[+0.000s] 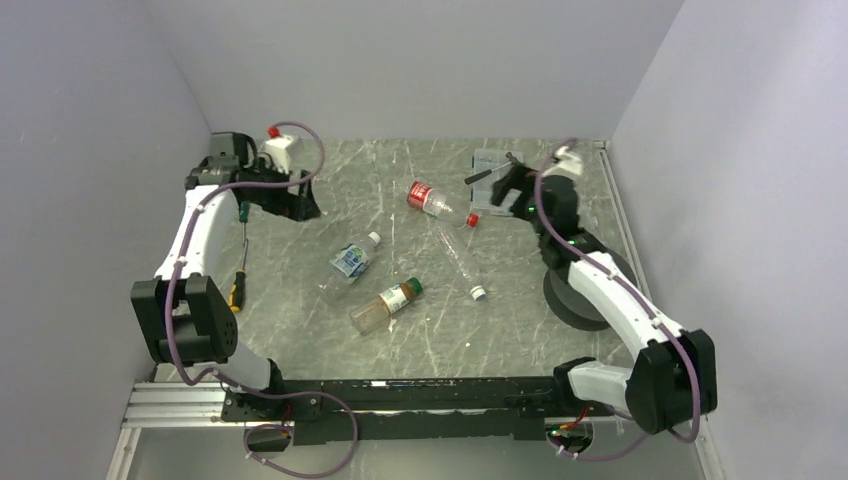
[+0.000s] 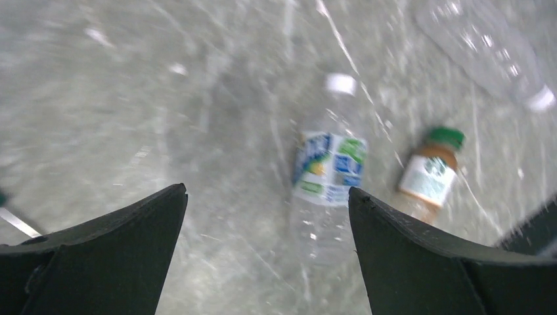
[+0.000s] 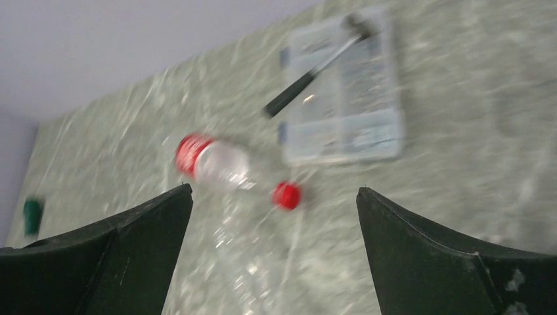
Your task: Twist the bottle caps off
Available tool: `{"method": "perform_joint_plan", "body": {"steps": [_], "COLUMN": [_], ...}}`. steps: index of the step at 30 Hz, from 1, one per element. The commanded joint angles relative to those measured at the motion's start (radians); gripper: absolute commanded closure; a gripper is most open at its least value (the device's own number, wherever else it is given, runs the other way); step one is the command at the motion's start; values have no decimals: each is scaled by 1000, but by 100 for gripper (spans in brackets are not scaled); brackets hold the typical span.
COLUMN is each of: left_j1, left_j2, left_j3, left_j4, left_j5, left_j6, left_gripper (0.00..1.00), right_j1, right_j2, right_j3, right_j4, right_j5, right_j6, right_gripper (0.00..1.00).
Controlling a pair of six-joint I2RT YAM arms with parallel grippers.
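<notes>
**A:** What is seen nearest?

**B:** The left gripper (image 2: 266, 190) is seen nearest, its jaws spread wide with nothing held between them. The right gripper (image 3: 273, 189) is spread the same way and is equally empty.

**A:** And what is found past the left one?

**B:** The blue-white labelled bottle (image 2: 328, 170) is laid on its side on the table (image 1: 330, 345), just beyond the jaws. Its white cap (image 2: 340, 84) is pointed away. Beside it the amber bottle (image 2: 430, 174) is laid, with its green cap (image 2: 445, 136) screwed on. Further off, the slim clear bottle (image 2: 479, 52) is seen with its own white cap (image 2: 542, 98).

**A:** And past the right one?

**B:** The red-labelled bottle (image 3: 217, 161) is laid flat below the jaws, and its red cap (image 3: 287, 195) is turned to the right. Beyond it a clear tray (image 3: 368, 125) is seen, with a dark-handled tool (image 3: 309, 82) rested across it.

**A:** How are the bottles expected to handle?

**B:** All four are judged light and thin-walled. They are likely to be rolled by a nudge and dented by a hard squeeze. The clear plastic is probably slippery, while the labelled bands should be gripped more surely.

**A:** Where should hold be taken?

**B:** The body is best clamped around the label or near the shoulder, where the wall is stiffer. The cap is then pinched across its rim by the other gripper. None of the caps is yet removed.
</notes>
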Motion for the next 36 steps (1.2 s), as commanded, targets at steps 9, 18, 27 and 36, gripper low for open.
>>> {"method": "perform_joint_plan", "body": {"steps": [9,18,27,36], "left_j1": [-292,-412,-440,-443], "left_j2": [-12,34,113,80], "left_j3": [-162,-247,-320,-328], "left_j4": [-187,-27,92,118], "left_j5": [-89,-361,-395,-344], "left_j6": [152,178,204,208], "left_gripper": [1,1,1,43], "right_j1": [388,489,496,494], "right_j2": [67,33,25,29], "right_j3": [169,119,106,129], "right_j4": [-347,-350,-342,-346], "right_j5": [161,186,191,156], "right_j6": [-60,-43,-21,28], "right_gripper": [0,0,0,0]}}
